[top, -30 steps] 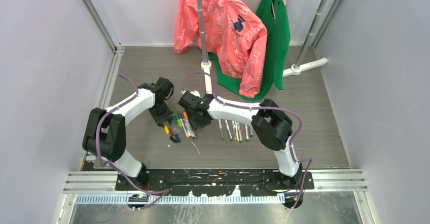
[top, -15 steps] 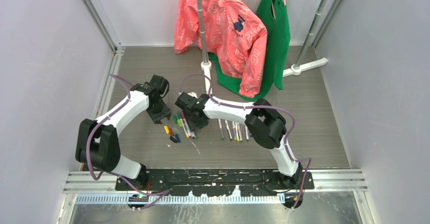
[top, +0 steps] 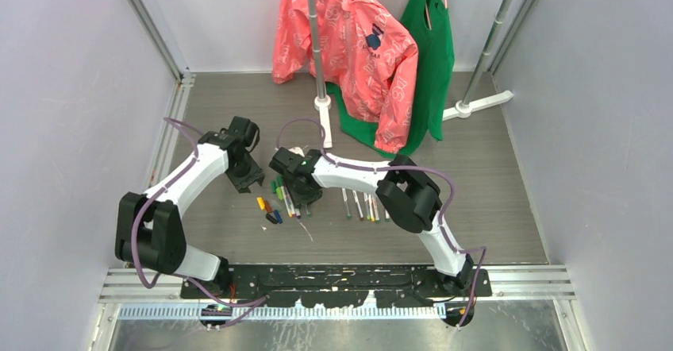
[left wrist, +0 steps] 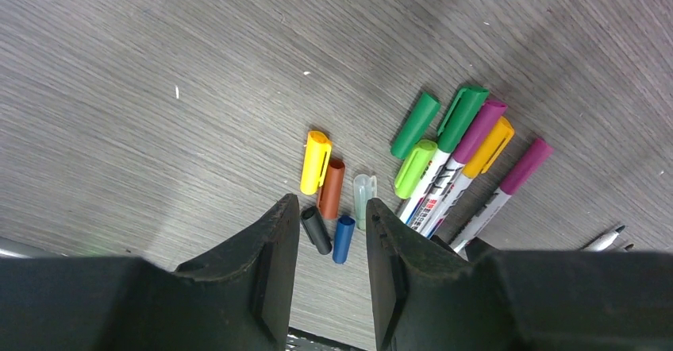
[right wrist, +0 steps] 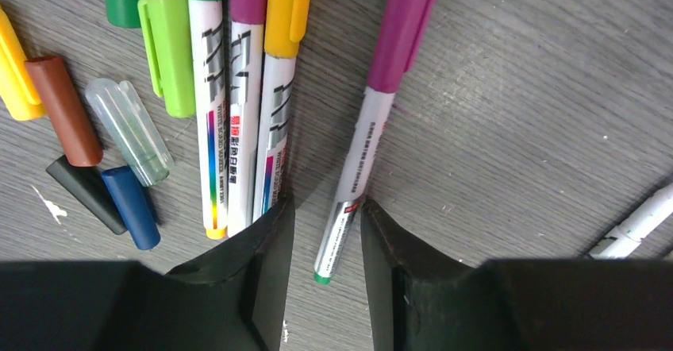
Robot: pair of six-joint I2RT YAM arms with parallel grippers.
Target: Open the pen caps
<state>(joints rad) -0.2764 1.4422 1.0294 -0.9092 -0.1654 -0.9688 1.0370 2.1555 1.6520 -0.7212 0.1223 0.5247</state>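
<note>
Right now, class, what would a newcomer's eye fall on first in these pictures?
A bright pink jacket and a green garment hang at the back of the table. Near its middle lies a colourful huddle of capped pens and loose caps. The right jaws stand open over a purple-capped pen.

Overhead view fixed high behind the arms (top: 202, 168), looking down on the whole table (top: 492, 208), both wrist views close above it — sharing the loose pen caps (left wrist: 332, 188) and capped pens (right wrist: 235, 129)
</note>
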